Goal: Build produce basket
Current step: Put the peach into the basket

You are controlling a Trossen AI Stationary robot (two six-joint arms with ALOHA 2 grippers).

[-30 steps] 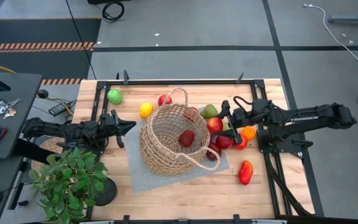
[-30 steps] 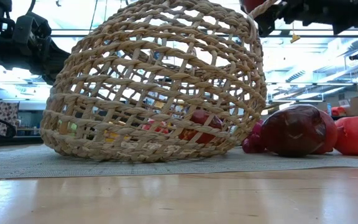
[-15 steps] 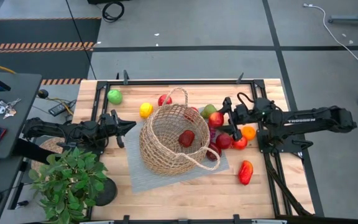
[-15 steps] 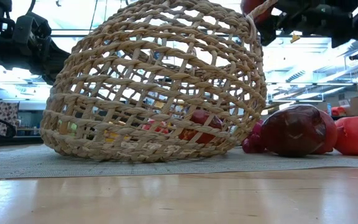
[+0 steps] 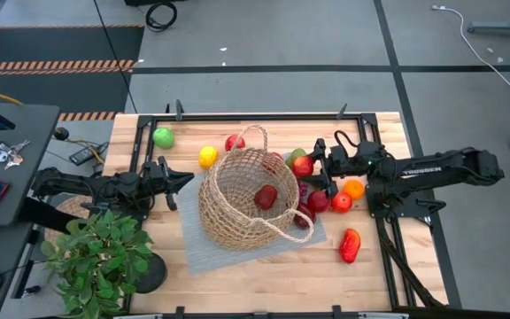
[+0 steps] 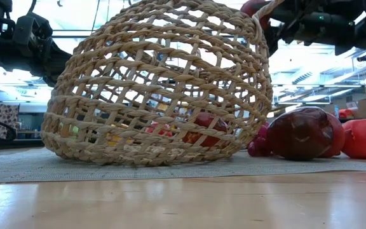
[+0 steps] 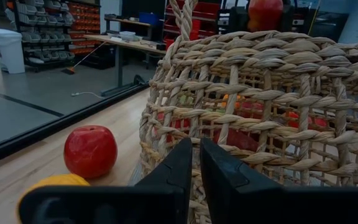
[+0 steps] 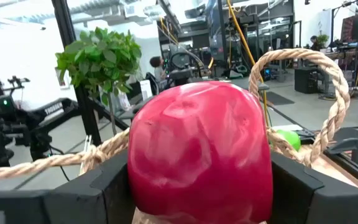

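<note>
The wicker basket stands on a grey mat at mid table, with one red fruit inside. My right gripper is at the basket's right rim, by its looped handle, shut on a red apple. A pear, an orange and red fruits lie below and around it. My left gripper is shut and level, its tips just short of the basket's left wall. My right gripper pinches the red apple between its two fingers, one on each of two opposite sides. The fingers come about level from the table's right. The apple is lifted clear, above the fruits on the table and beside the basket's right rim.
A green apple, a lemon and a red apple lie far left of the basket. A red pepper lies near right. A potted plant stands at the near left corner.
My right gripper has sunk a little with the red apple and drawn slightly toward the table's far edge at the basket's right rim, its wrist turning. The hold is unchanged.
</note>
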